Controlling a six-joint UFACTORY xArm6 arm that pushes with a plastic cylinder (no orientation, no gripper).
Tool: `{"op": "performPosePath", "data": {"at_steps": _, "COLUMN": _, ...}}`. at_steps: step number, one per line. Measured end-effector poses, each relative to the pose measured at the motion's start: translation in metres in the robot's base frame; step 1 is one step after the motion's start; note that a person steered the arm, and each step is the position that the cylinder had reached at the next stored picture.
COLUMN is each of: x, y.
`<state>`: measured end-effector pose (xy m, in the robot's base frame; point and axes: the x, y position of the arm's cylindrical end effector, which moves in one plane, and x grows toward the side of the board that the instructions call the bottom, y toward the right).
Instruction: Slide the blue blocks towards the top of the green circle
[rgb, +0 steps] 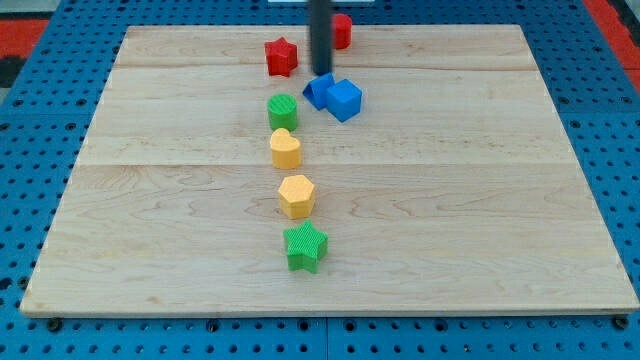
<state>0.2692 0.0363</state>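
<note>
Wooden worktop (480, 230), near to far: green star (305, 247), yellow hexagon (296, 195), yellow heart (285, 148), green circle (282, 110). Two touching blue blocks (334, 96) lie just right of the circle. My tip (321, 72), bearing no gripper, meets their top edge. Beyond: red star (282, 56), red block (341, 30).

My tip (320, 73) touches blue blocks (335, 96) at their 11 o'clock. Red star (282, 56) crowds 10 o'clock; green circle (283, 111) at 8. Open board (480, 200) from 3 to 6.
</note>
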Motion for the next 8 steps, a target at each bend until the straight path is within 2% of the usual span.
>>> {"op": "performPosePath", "data": {"at_steps": 1, "x": -0.004, "y": 0.088}}
{"op": "performPosePath", "data": {"at_steps": 2, "x": 0.031, "y": 0.099}}
{"op": "performPosePath", "data": {"at_steps": 3, "x": 0.081, "y": 0.082}}
{"op": "performPosePath", "data": {"at_steps": 4, "x": 0.089, "y": 0.034}}
{"op": "performPosePath", "data": {"at_steps": 6, "x": 0.061, "y": -0.030}}
{"op": "performPosePath", "data": {"at_steps": 8, "x": 0.047, "y": -0.023}}
